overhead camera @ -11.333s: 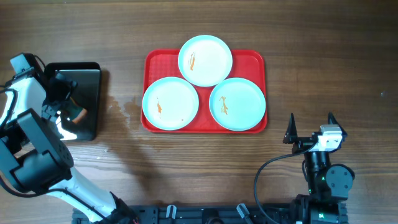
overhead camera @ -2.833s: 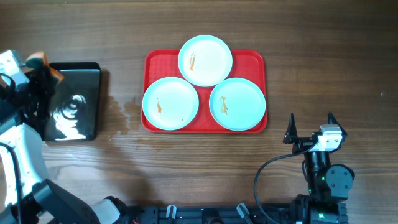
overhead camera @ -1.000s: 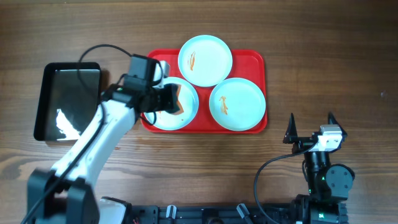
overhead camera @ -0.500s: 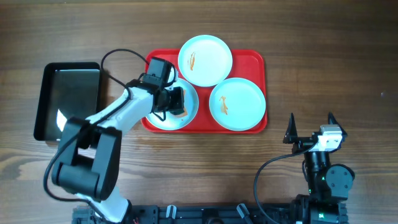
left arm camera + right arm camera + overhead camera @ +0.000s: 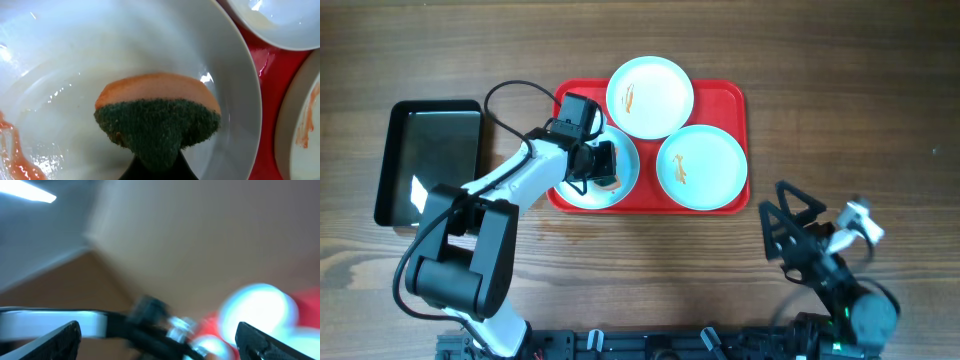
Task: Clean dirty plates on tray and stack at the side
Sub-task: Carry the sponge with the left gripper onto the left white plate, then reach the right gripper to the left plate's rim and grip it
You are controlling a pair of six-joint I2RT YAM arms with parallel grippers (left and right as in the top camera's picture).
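Closest in, at 5 o'clock on the brown wood-grain table [image 5: 860, 90], the right gripper [image 5: 788, 215] has its jaws spread wide with nothing in them, and its own camera is pure blur. Mid-table the red tray [image 5: 725, 95] holds three plates [image 5: 712, 165] at 12, 4 and 8 o'clock. The left gripper [image 5: 602, 163] is pinching a green-and-orange sponge [image 5: 157, 120] against the 8 o'clock one, with a black tray [image 5: 430, 160] off at 9.

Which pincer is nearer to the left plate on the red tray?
Left. The left pincer holds a sponge right over the left plate; the right pincer hangs open above the table, beyond the tray and its near right corner.
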